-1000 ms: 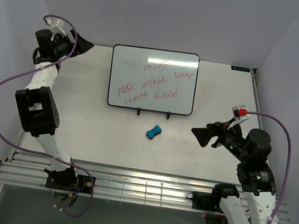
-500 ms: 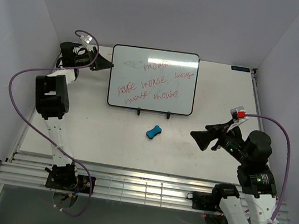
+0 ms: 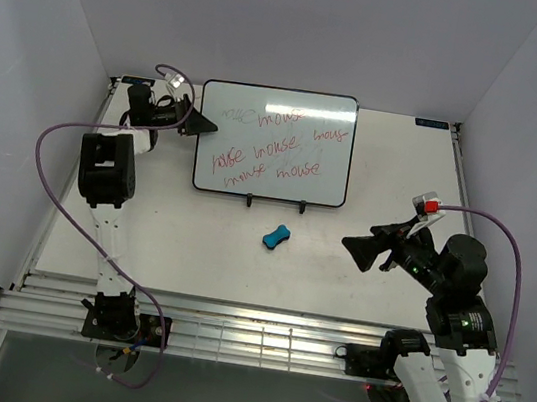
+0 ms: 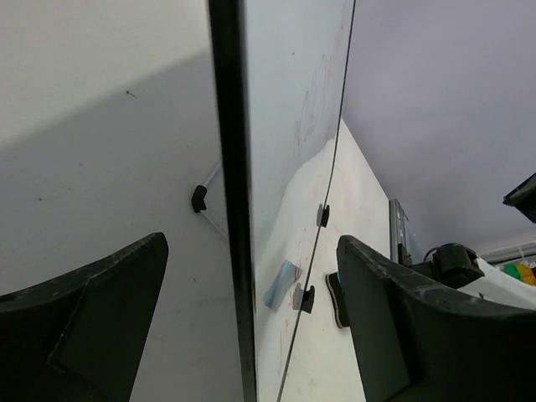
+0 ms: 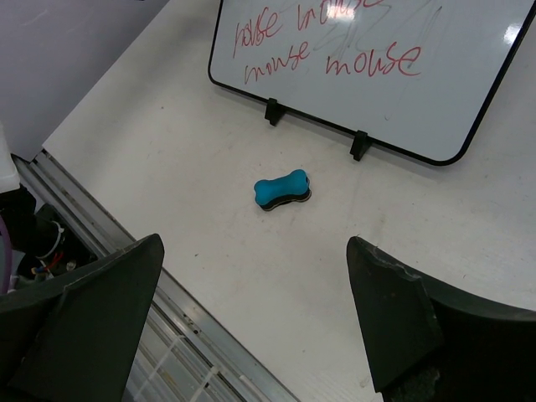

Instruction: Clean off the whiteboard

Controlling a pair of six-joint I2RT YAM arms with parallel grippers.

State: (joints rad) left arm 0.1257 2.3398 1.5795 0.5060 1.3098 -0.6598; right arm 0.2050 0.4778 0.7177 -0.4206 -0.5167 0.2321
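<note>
The whiteboard (image 3: pixel 275 143) stands tilted at the back centre on a light-grey wire stand, with red handwritten words on it. My left gripper (image 3: pixel 209 127) is open at the board's left edge. In the left wrist view the black rim (image 4: pixel 230 201) runs up between its two fingers (image 4: pixel 92 335), and I cannot tell if they touch it. The small blue bone-shaped eraser (image 3: pixel 277 235) lies on the table in front of the board. My right gripper (image 3: pixel 351 246) is open and empty, right of the eraser and above the table. In the right wrist view the eraser (image 5: pixel 282 191) lies ahead, with the board (image 5: pixel 377 59) beyond it.
The stand's two black feet (image 3: pixel 250 198) poke out under the board's lower edge. A metal rail (image 3: pixel 248 340) runs along the table's near edge. White walls close in the left, back and right sides.
My left arm has swung from the far left corner rightwards to the board's left edge, its open fingers now either side of the rim. The right arm has barely moved.
</note>
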